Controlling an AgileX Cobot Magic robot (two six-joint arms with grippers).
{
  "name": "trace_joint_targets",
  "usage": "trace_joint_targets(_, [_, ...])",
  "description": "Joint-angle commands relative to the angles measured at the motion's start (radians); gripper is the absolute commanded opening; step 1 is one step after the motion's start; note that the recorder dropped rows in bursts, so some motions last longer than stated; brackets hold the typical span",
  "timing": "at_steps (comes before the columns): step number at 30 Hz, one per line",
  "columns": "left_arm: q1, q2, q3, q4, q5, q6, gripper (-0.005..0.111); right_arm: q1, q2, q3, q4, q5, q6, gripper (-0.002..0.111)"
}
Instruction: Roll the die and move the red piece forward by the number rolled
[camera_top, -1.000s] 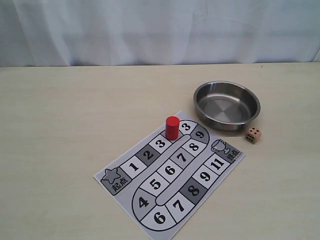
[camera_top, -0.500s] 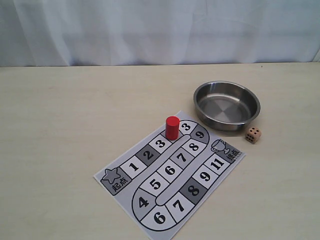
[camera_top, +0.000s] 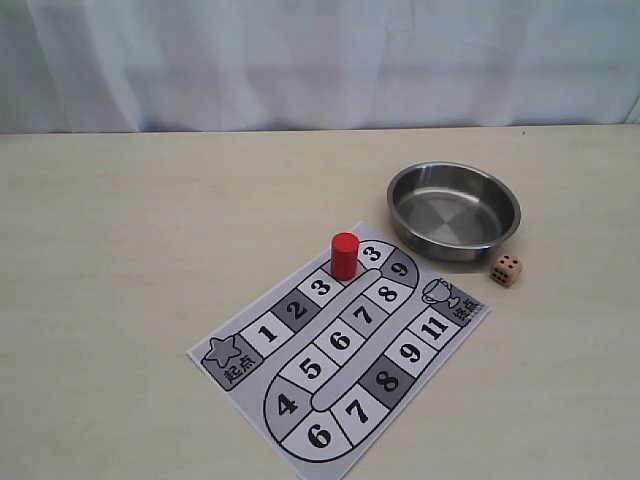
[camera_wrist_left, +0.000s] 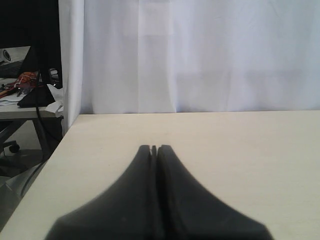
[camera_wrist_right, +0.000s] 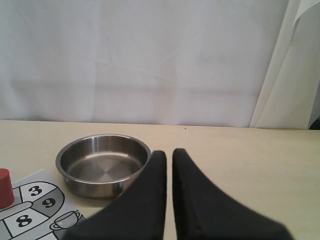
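Observation:
The red piece (camera_top: 344, 255) stands upright on the game board (camera_top: 232, 352), on the square between the two squares marked 3; its edge also shows in the right wrist view (camera_wrist_right: 4, 187). The die (camera_top: 505, 269) lies on the table just right of the board, in front of the steel bowl (camera_top: 455, 166). Neither gripper appears in the exterior view. My left gripper (camera_wrist_left: 154, 147) is shut and empty over bare table. My right gripper (camera_wrist_right: 169, 152) has only a narrow slit between its fingers, holds nothing, and sits near the bowl (camera_wrist_right: 95, 187). The die is hidden in both wrist views.
The bowl is empty. A white curtain (camera_top: 320, 60) hangs behind the table's far edge. In the left wrist view the table's side edge (camera_wrist_left: 50, 155) drops off to a cluttered desk (camera_wrist_left: 25, 92) beyond.

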Motion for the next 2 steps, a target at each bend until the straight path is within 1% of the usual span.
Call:
trace_joint_targets(1, [0.000,-0.001,-0.005,-0.001,-0.011,-0.002,0.000,0.001,-0.005,0.002,-0.009,0.005,0.006,0.004])
trace_joint_targets(2, [0.000,-0.001,-0.005,-0.001,-0.011,-0.002,0.000,0.001,-0.005,0.002,-0.009,0.005,0.006,0.004])
